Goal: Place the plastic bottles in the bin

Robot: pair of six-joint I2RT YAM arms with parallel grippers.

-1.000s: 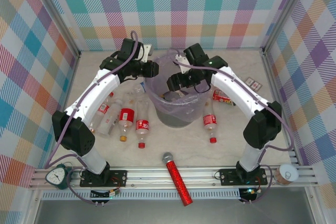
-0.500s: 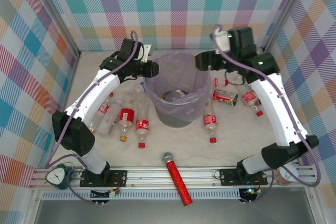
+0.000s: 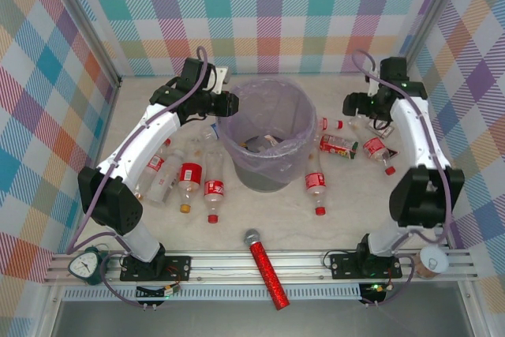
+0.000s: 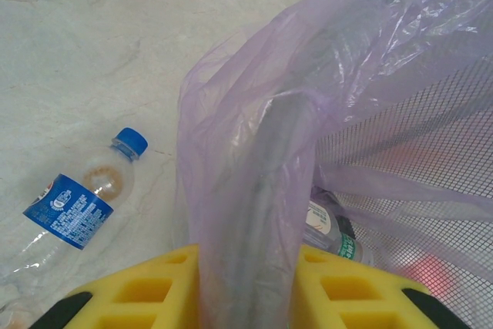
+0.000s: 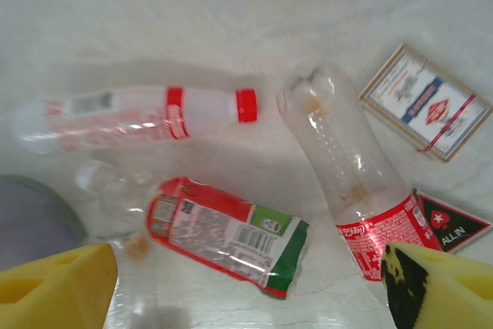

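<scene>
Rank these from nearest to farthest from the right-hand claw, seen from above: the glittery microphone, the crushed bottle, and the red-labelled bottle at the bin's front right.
Measured from the right gripper in the top view:
1. The crushed bottle, on the table right of the bin.
2. The red-labelled bottle, by the bin's front right.
3. The microphone, at the table's near edge.

You are looking at a thin, crinkled, translucent plastic bag (image 4: 254,136) glistening over the bin (image 4: 416,136), whose wall is showing fine mesh. Clear, glossy plastic bottles (image 5: 350,167) are lying on a matt, marble-veined table (image 5: 154,5).
</scene>
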